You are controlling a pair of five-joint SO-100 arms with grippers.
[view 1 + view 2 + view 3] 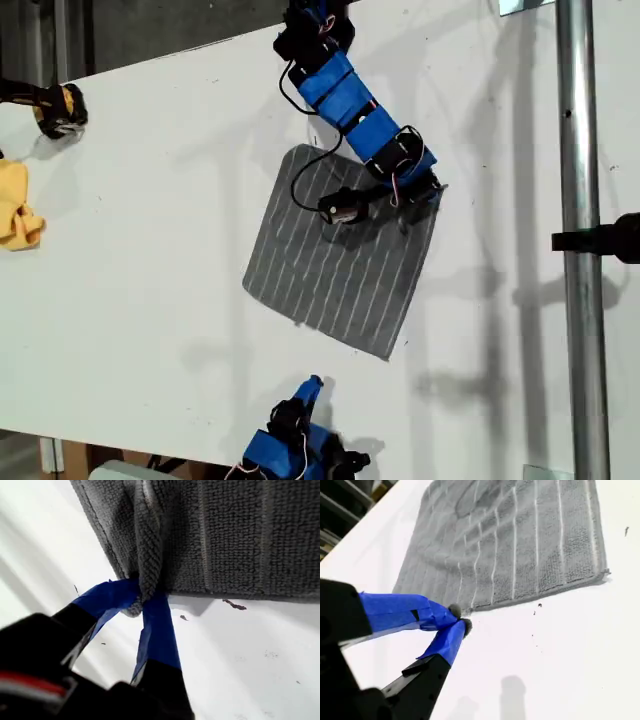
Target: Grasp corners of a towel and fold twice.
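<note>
Surface: a white table [150,300], seen in the exterior view.
Centre: the towel [340,265], grey with white stripes, is spread flat.
Exterior view's left edge: a yellow cloth [18,205] is seen crumpled on the table.

My first gripper [145,602] pinched tight, my second gripper [457,620] likewise.

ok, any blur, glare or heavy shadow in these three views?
Exterior view: sharp; arm shadows fall across the dark grey white-striped towel and the white table. First wrist view: weave sharp, the table streaked pale beside it, the black body of my first pincer soft up close. Second wrist view: my second pincer sharp, table bright, no hard glare.
</note>
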